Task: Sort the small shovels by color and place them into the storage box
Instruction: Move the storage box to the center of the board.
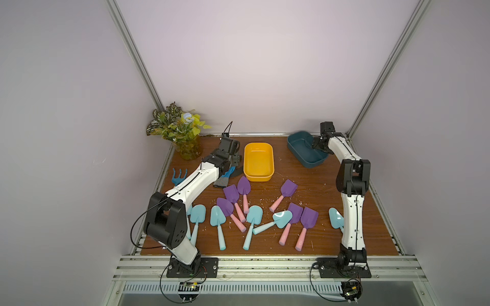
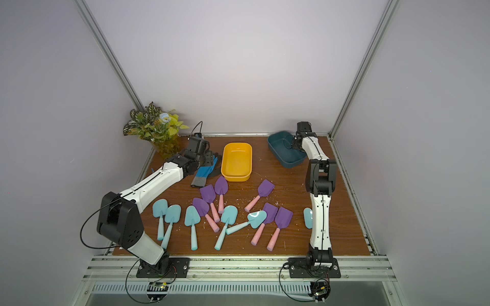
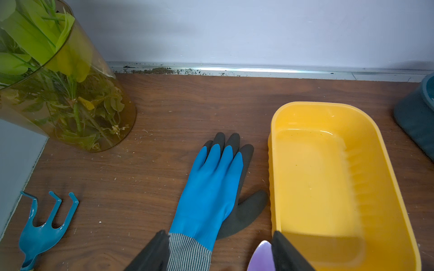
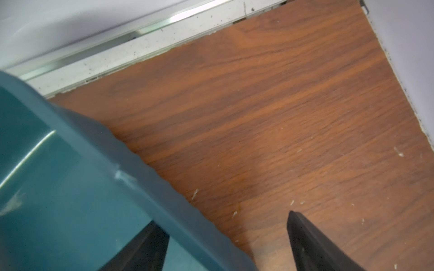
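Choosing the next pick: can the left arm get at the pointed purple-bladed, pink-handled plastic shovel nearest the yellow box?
Probably yes: the left claw hangs open over the blue rubber glove, and the pointed purple-bladed plastic shovel lies uncovered right beside it.

Well right of the yellow box [image 1: 258,161] and nearer the front, in both top views, an aqua shovel [image 1: 335,217] shows only its blade. Its handle lies behind the right arm [image 1: 350,212]. Left of the box, in a top view, the left arm [image 1: 193,182] covers the rake [image 1: 179,178] handle, part of the glove [image 1: 222,180] and most of a second aqua shovel [image 1: 189,209]. In the left wrist view a purple blade tip [image 3: 261,257] just beside the box runs out of frame; whether it is gripped cannot be told. The right wrist view is blurred.
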